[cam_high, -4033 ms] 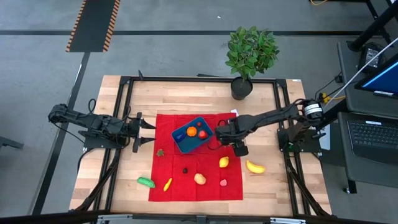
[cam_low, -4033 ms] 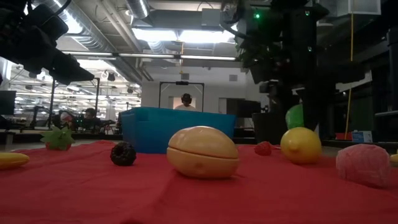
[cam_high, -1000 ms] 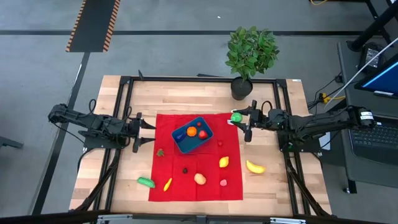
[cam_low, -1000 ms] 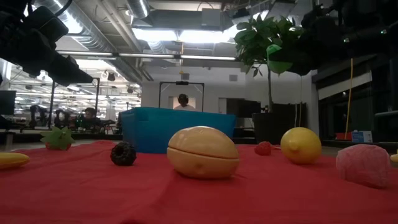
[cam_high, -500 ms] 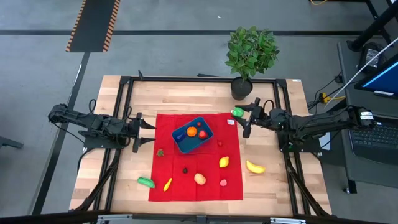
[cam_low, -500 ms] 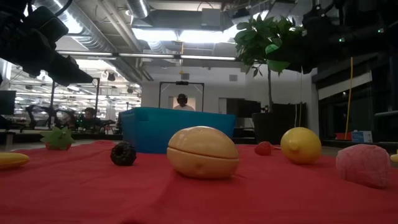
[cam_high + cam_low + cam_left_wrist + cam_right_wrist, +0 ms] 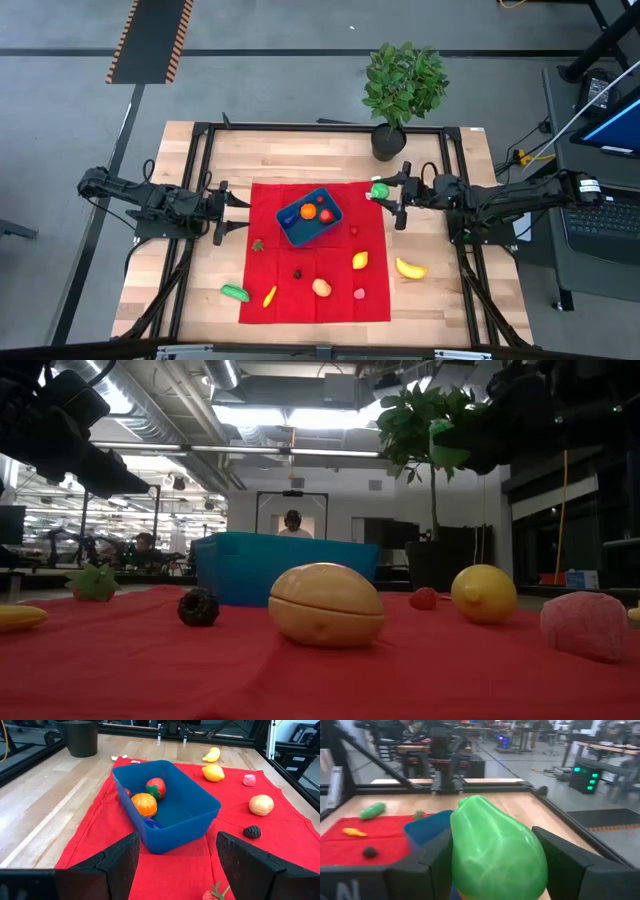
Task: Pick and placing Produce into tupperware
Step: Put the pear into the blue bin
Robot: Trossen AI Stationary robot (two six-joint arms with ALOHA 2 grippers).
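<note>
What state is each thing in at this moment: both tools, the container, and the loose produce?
Right tool: shut on the green pear, raised near the red cloth's far right corner.
Left tool: open, empty, waiting left of the cloth.
Blue container: upright, holding a strawberry, an orange and more.
Lemon: loose on the cloth.
Banana: on bare wood.
</note>
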